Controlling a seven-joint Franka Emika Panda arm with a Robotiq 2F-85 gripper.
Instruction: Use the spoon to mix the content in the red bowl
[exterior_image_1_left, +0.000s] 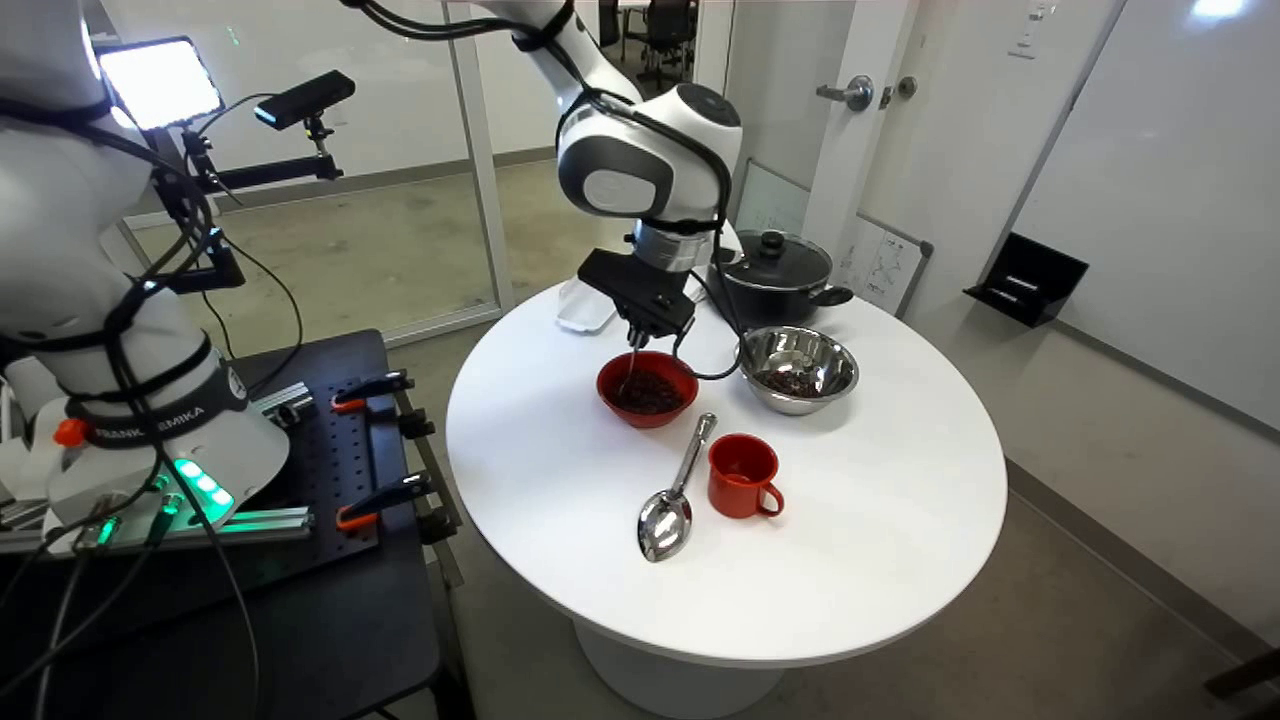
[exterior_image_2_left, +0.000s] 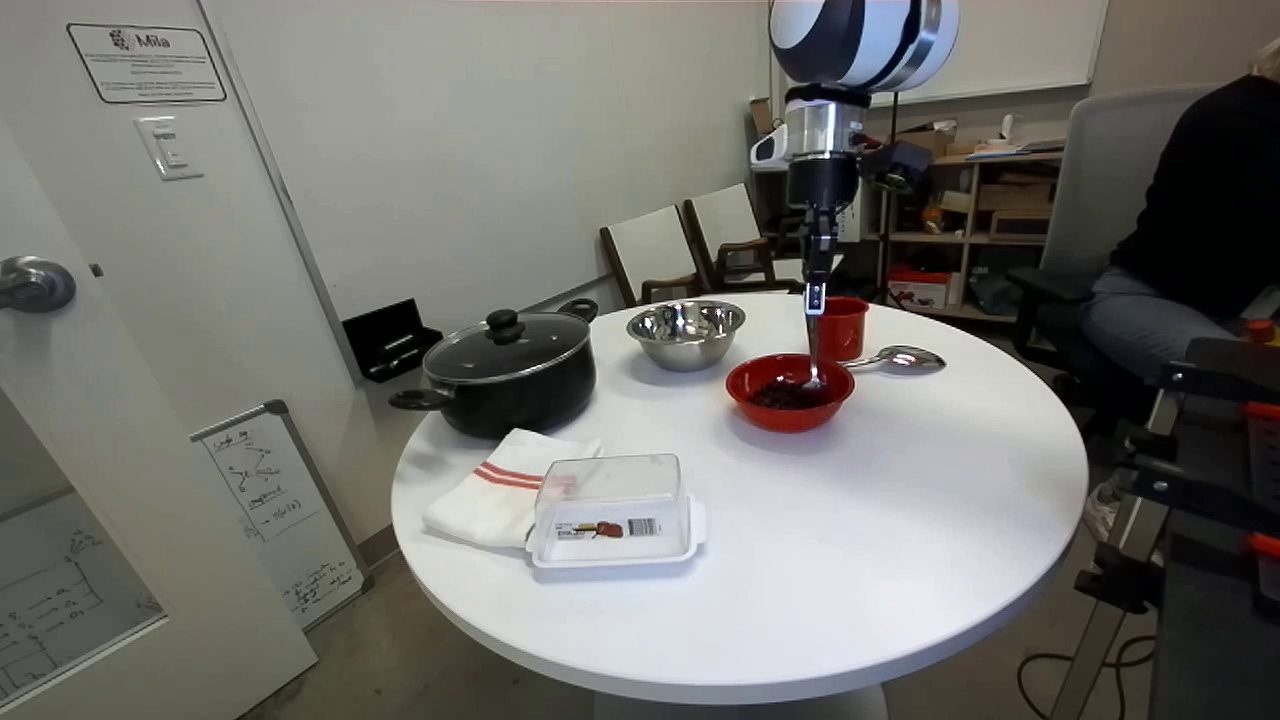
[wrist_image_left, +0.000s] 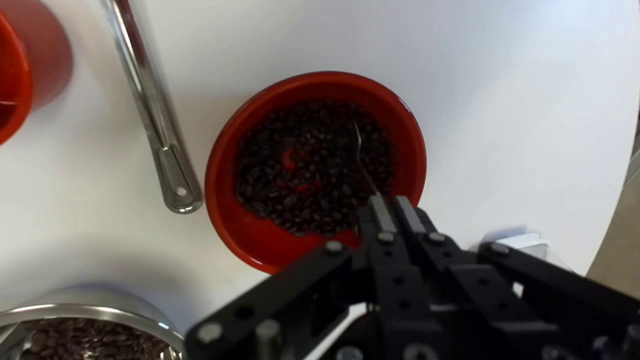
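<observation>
The red bowl (exterior_image_1_left: 632, 417) stands on the white table and holds dark beans (wrist_image_left: 310, 200); the bowl also shows in an exterior view (exterior_image_2_left: 785, 417) and in the wrist view (wrist_image_left: 280, 252). My gripper (exterior_image_1_left: 637, 342) is above the bowl, pointing down, also seen in an exterior view (exterior_image_2_left: 815, 298) and the wrist view (wrist_image_left: 392, 201). Its fingers are nearly together on the handle of the silver spoon (exterior_image_2_left: 813, 345). The spoon stands steeply, its lower end among the beans. In the wrist view the spoon (wrist_image_left: 365, 170) shows as a thin line; its head is mostly hidden.
A large metal serving spoon (exterior_image_1_left: 664, 524) lies beside the bowl, near a red mug (exterior_image_1_left: 740, 495). A steel bowl (exterior_image_1_left: 808, 402) with beans stands close by. A lidded black pot (exterior_image_2_left: 520, 390), a white towel (exterior_image_2_left: 485, 505) and a clear-lidded box (exterior_image_2_left: 615, 510) are also on the table.
</observation>
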